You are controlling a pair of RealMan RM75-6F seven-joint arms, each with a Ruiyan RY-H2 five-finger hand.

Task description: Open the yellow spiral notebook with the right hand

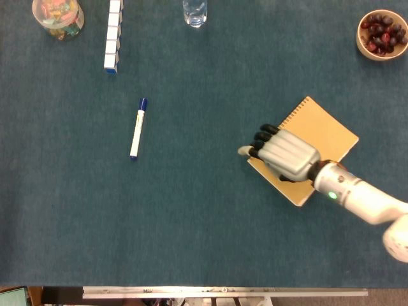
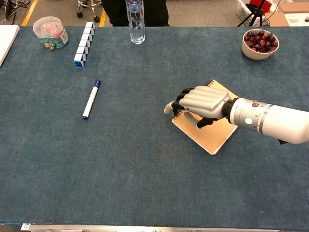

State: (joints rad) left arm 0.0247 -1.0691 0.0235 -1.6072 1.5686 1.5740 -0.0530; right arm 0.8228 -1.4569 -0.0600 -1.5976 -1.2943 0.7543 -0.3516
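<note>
notebook: yellow spiral notebook (image 1: 322,137) lies flat and closed, right of centre in head view, lower right of centre in chest view.
axis: sits diagonal to counter edges; spiral binding runs along its upper-left edge in head view, from near the fingers up to the top corner. Long axis hard to call, cover partly hidden.
counter: dark blue-teal felt-like counter (image 1: 191,217) fills head view; metal rail along bottom edge.
room: chest view shows floor beyond far edge w/ yellow tape line upper left, chair wheels, someone in dark clothes at top centre.
right hand: right hand (image 1: 285,155) lies palm-down on notebook's left corner, fingers (image 2: 186,94) curled over the near-left edge, one fingertip just off the cover on the felt. Whether it actually grips the cover: can't tell.
left hand: not seen in either view.
others: marker (image 1: 138,128) left of centre; block row (image 1: 113,35), jar (image 1: 58,16) upper left; bottle (image 1: 194,11) top centre; fruit bowl (image 1: 381,33) upper right. All well apart from notebook.
</note>
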